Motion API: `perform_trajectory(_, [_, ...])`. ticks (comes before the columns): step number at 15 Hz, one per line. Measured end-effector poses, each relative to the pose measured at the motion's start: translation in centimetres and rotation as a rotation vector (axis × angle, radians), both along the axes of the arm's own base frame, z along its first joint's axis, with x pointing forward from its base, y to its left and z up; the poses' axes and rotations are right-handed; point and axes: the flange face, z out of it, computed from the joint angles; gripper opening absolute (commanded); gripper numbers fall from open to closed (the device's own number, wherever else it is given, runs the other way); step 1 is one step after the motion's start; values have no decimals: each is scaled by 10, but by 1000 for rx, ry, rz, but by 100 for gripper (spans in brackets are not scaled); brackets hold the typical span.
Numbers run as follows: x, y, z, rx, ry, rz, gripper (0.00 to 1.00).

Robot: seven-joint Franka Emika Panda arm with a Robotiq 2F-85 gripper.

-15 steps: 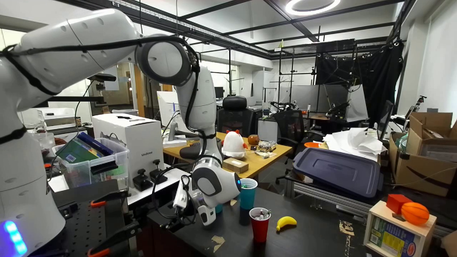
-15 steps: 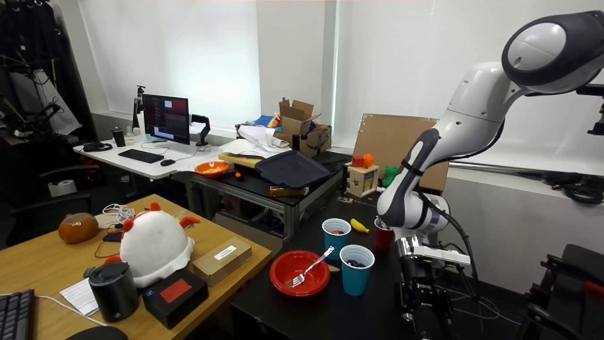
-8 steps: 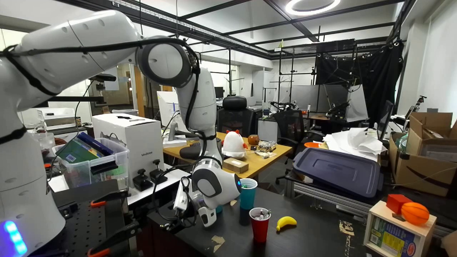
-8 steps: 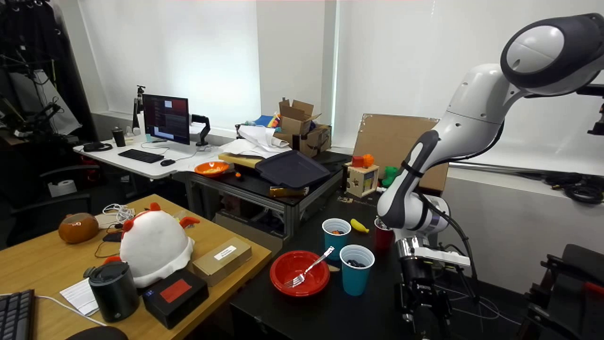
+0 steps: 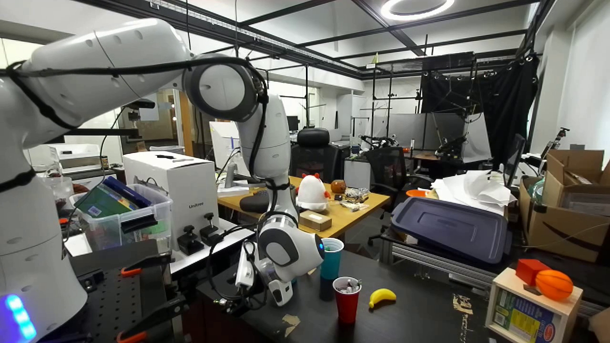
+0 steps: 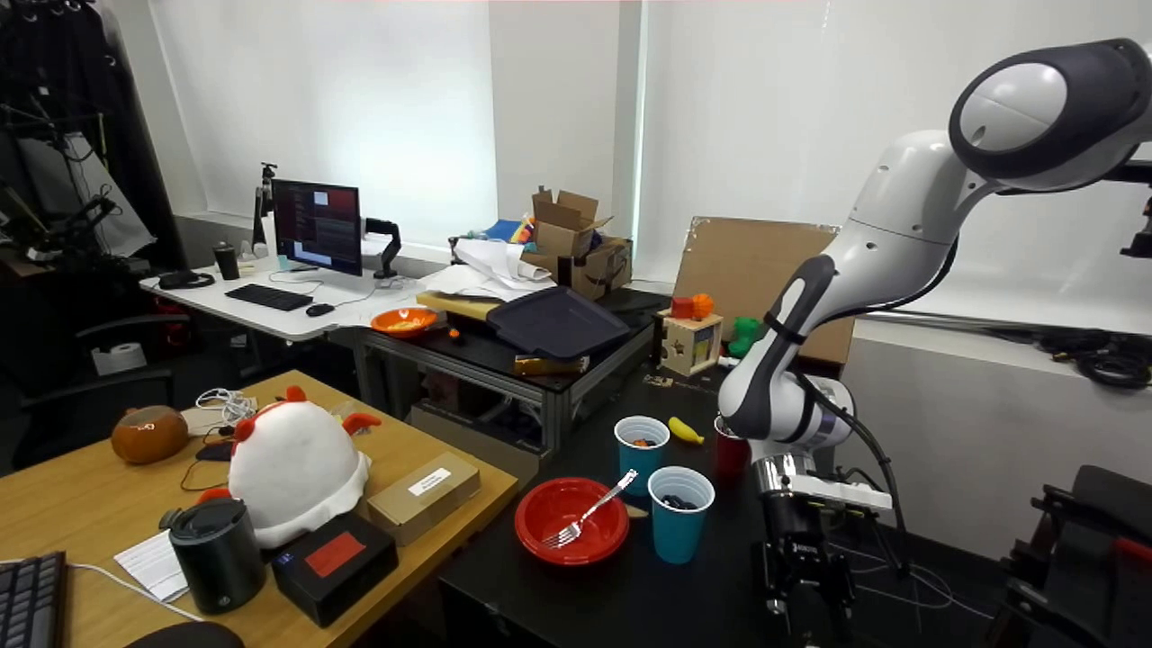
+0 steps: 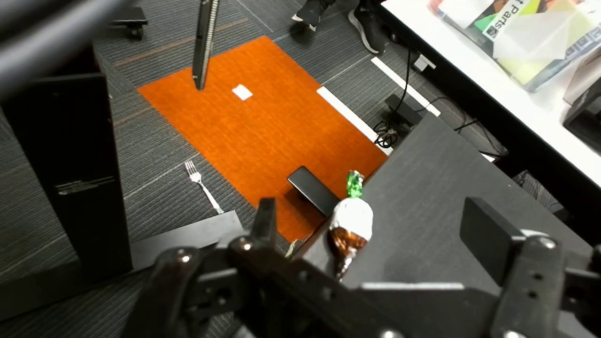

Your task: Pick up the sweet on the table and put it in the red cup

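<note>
The fingers (image 7: 266, 218) stood wide apart on either side of the sweet (image 7: 351, 227), which lay ungripped — on the table (image 7: 422, 188) near its edge, as far as the steep view told. Only the approach looked done; gripping it and dropping it in the red cup (image 5: 347, 301), farther right in an exterior view, remained. The sweet was plump — green twisted end, white upper half, shiny copper-brown below.

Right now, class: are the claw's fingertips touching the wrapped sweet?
Apart. In the wrist view, a plain gap shows on each side between the wrapped sweet and the fingertips, which stand wide open.
</note>
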Motion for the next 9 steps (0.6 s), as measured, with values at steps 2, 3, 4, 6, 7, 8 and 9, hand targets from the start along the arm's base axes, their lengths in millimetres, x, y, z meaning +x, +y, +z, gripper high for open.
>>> perform_trajectory(2, [-3,0,-4,0,0,10,100])
perform_trajectory(3, [-4,0,-5,4,-4,15,100])
perform_trajectory(4, [-5,0,-7,6,-5,19,100])
perform_trajectory(6, [-6,0,-8,7,-6,26,100])
perform_trajectory(7, [-6,0,-9,8,-8,30,83])
perform_trajectory(8, [-6,0,-9,10,-12,38,72])
perform_trajectory(9, [-6,0,-9,12,-15,43,66])
